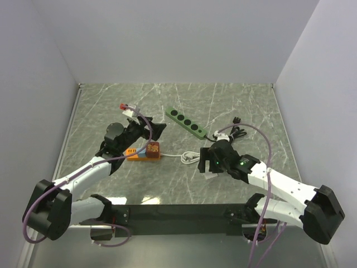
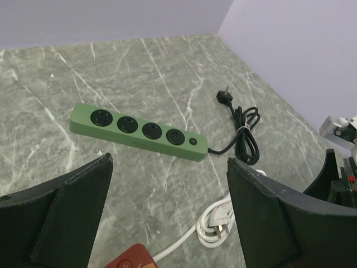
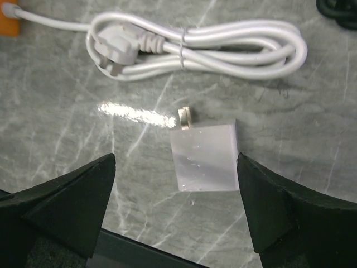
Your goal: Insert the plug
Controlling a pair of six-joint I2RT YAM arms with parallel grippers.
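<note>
Plug (image 3: pixel 203 156) between open right jaws, apparently loose.

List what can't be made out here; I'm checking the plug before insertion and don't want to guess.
Right wrist view: white adapter shows one metal tab; its body hides any other prongs.
Left wrist view: orange-red block is cut off by the bottom edge.
Right wrist view: black cable is cut off at the top right corner.
Top and left wrist views: green power strip, end button too small to read.
</note>
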